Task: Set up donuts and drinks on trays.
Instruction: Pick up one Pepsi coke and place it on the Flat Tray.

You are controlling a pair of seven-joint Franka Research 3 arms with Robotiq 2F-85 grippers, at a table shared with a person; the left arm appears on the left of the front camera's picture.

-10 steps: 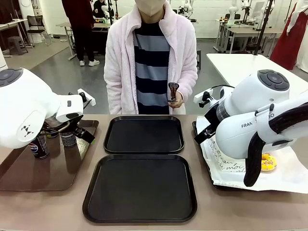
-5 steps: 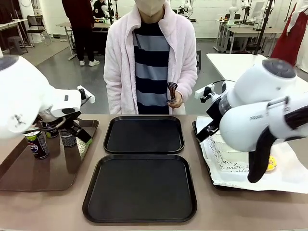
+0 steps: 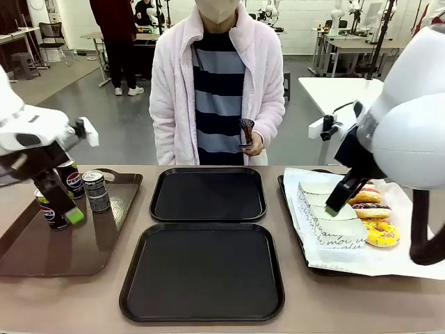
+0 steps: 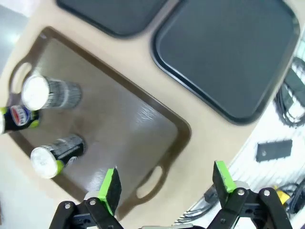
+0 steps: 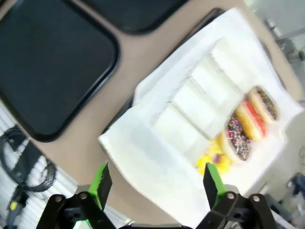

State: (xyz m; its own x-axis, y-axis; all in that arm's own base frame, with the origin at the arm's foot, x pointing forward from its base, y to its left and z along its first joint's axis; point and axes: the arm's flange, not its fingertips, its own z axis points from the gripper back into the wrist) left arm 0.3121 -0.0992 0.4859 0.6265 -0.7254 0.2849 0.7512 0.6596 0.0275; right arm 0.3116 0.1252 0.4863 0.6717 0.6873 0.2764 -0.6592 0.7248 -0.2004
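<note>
**A:** The beige surface carries everything. What lies nearest the robot?

**B:** The near black tray, which is bare. The left pincer hangs over the brown handled tray to its left, jaws spread wide and empty. The right pincer hangs over the paper-lined tray to its right, just as wide and holding nothing.

**A:** And the task's things?

**B:** Three drinks stand upright on the brown tray, left of the near tray and a little beyond it, close together. The donuts lean in a row well to its right, on the white paper. Just beyond the near tray sits the second black tray, also bare. Past that stands a person, with a hand holding something dark.

**A:** What might go wrong?

**B:** Most likely a tipped can. They are slim and tightly grouped, so wide jaws closing on one could clip its neighbour. The donuts touch one another, so a hard squeeze could crush the glaze or drag the paper along.

**A:** Any print?

**B:** The round Pepsi logo shows on two cans, and "moi" in script on the paper.
</note>
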